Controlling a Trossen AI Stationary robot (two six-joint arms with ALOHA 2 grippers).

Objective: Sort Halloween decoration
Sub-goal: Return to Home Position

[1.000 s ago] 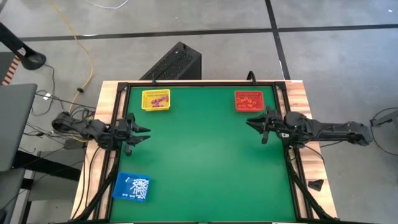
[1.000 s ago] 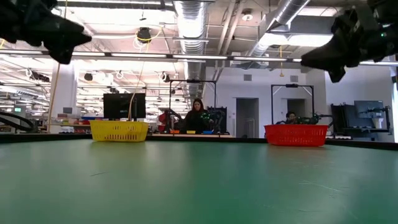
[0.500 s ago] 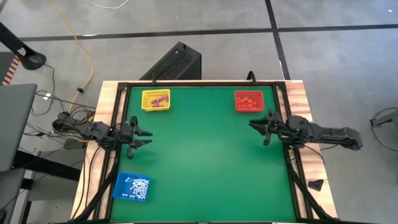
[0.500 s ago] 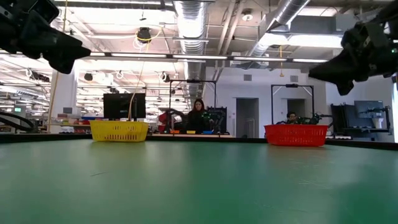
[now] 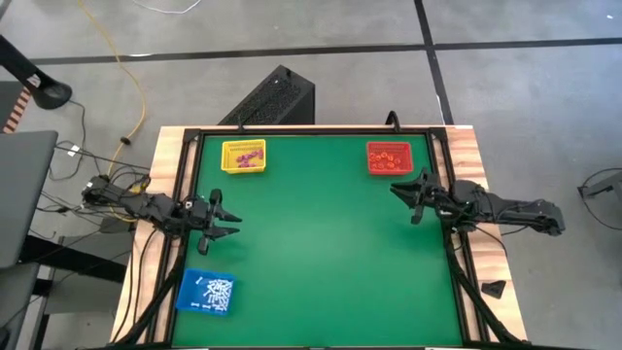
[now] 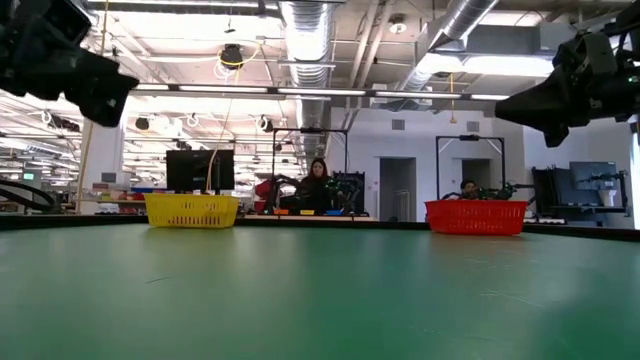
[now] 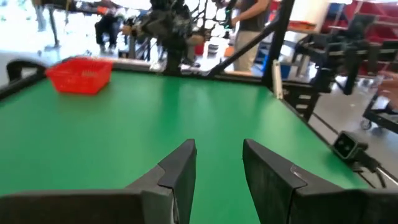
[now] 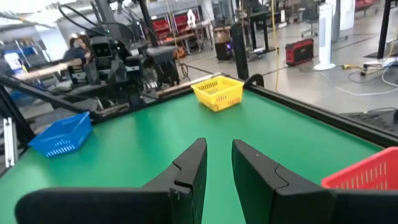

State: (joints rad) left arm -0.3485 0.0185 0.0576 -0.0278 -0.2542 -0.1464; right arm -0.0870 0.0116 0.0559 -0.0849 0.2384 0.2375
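The trinkets lie in three trays. White stick-like ones (image 5: 219, 290) fill the blue tray (image 5: 190, 296) at the near left. Purple-pink ones (image 5: 249, 156) sit in the yellow tray (image 5: 229, 148) at the far left, and orange-red ones (image 5: 389, 156) in the red tray (image 5: 373, 168) at the far right. My left gripper (image 5: 231, 220) (image 7: 219, 149) hovers open above the left side of the mat, between the yellow and blue trays. My right gripper (image 5: 400, 194) (image 8: 219, 149) hovers open just near of the red tray. Both hold nothing.
The green mat (image 5: 321, 243) lies bare between the two grippers. A black frame (image 5: 292, 130) runs round the table edge. In the low view both grippers (image 6: 95, 90) (image 6: 540, 100) hang well above the mat. People (image 6: 318, 185) sit in the room behind the far edge.
My left gripper has moved toward the near edge, closer to the blue tray, and a little toward the table's middle. My right arm has drawn back slightly toward the right edge. No tray or trinket has moved.
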